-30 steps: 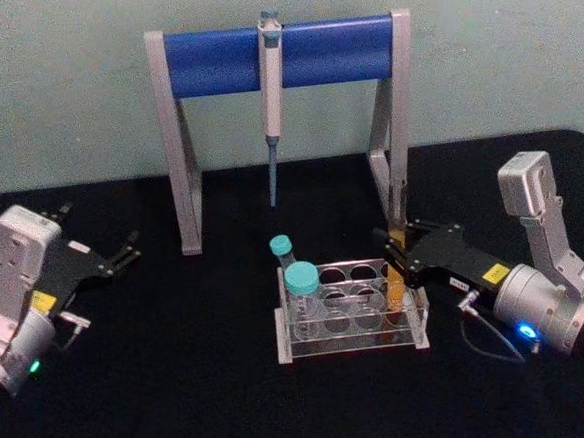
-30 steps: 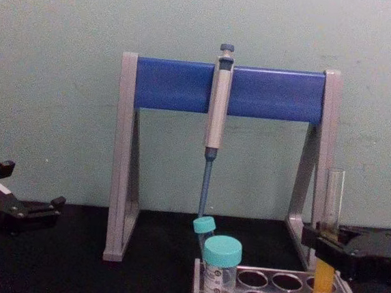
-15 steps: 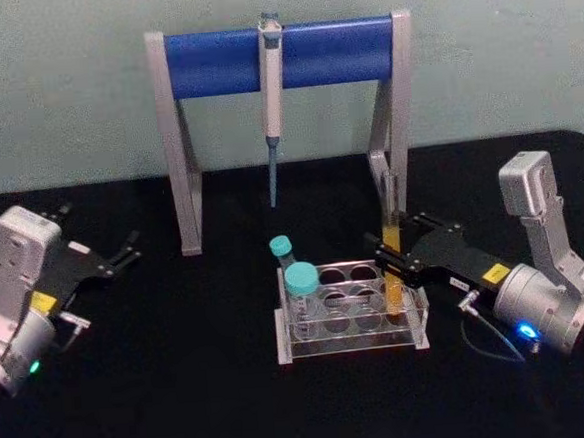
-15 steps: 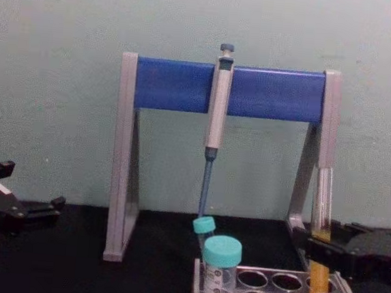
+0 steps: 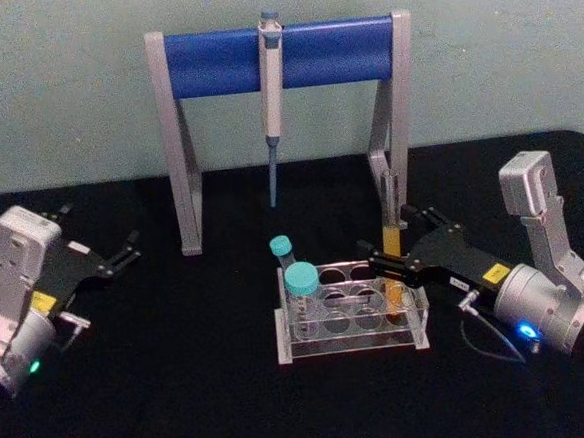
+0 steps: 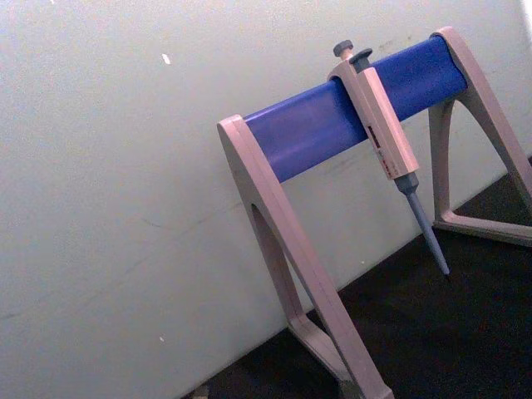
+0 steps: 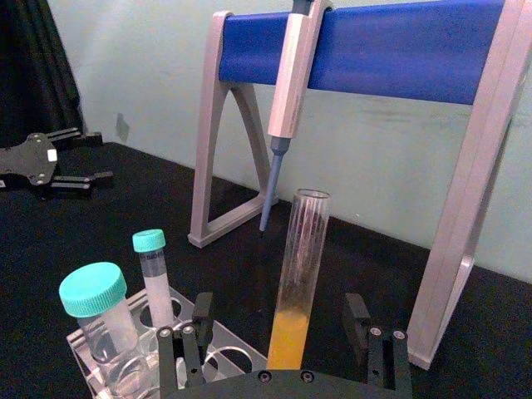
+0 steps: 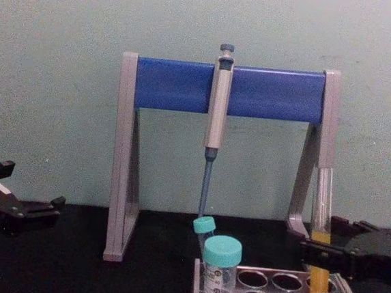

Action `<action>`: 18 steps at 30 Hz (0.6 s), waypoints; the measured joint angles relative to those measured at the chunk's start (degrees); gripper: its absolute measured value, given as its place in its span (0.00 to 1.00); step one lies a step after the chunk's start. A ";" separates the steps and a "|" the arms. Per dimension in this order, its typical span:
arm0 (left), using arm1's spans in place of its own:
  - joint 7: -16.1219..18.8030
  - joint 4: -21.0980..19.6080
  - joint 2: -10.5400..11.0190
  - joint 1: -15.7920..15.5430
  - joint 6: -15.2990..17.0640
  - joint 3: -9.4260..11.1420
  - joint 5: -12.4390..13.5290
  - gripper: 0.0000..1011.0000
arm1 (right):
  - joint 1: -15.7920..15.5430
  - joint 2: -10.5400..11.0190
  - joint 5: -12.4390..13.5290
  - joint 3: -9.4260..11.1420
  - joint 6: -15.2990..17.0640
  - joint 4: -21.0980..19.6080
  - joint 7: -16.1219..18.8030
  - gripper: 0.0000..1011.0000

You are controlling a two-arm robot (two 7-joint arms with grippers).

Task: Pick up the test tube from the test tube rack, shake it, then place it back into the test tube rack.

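No brand or writing can be read; a small yellow sticker on each arm is too small to make out. The tall slim clear glass test tube [image 7: 297, 278] with orange-yellow liquid stands upright in a right-end hole of the low clear plastic test tube rack [image 5: 351, 320] on the black surface [image 5: 183, 387]. The right claw [image 7: 281, 326] is spread, its fingers either side of the tube, not touching. The left claw [image 5: 124, 253] sits parked far left, spread
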 joint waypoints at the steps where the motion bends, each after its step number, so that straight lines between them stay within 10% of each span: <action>1: 0.00 0.00 0.00 0.00 0.00 0.00 0.00 0.99 | 0.00 0.00 0.00 0.00 0.00 0.00 0.00 0.99; 18: 0.00 0.00 0.00 0.00 0.00 0.00 0.00 0.99 | -5.07 2.94 0.39 1.90 -0.05 -6.30 -0.59 0.99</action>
